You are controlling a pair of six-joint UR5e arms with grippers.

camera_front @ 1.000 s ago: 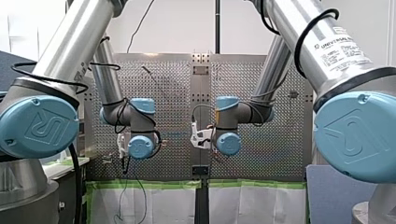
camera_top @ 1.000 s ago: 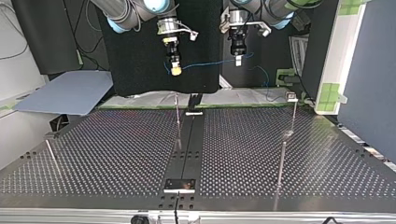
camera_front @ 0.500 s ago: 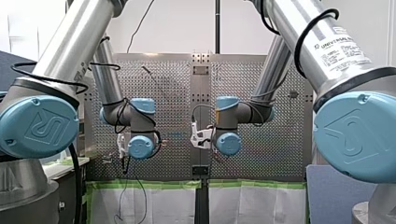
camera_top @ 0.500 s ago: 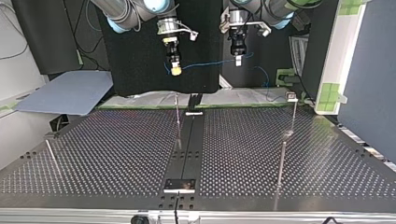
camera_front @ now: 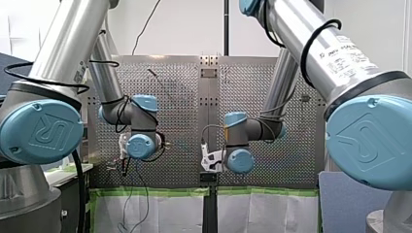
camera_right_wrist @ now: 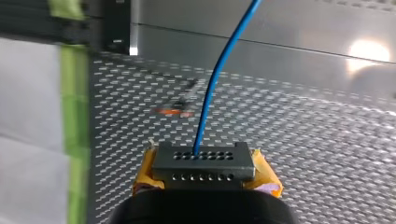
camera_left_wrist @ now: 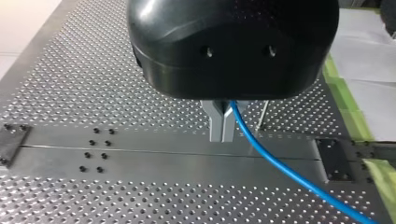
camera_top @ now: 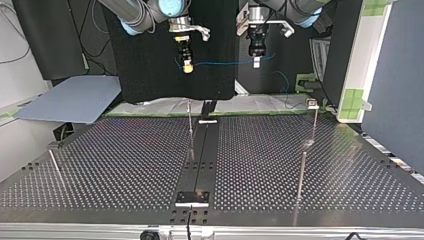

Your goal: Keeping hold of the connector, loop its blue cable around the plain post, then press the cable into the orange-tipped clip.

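Since the cable (camera_left_wrist: 280, 168) is thin, light and limp, it will sag and slide unless kept taut, so I judge the hold belongs on the rigid connector (camera_right_wrist: 204, 158), with a second grip along the line. My right pincer (camera_right_wrist: 205, 175) is clenched on the connector. From the connector the cable runs to my left pincer (camera_left_wrist: 222, 126), whose metal fingers (camera_left_wrist: 215, 128) are closed on it, well above the counter (camera_top: 125, 165). Ahead of the connector the clip (camera_right_wrist: 170, 111) shows, blurred.
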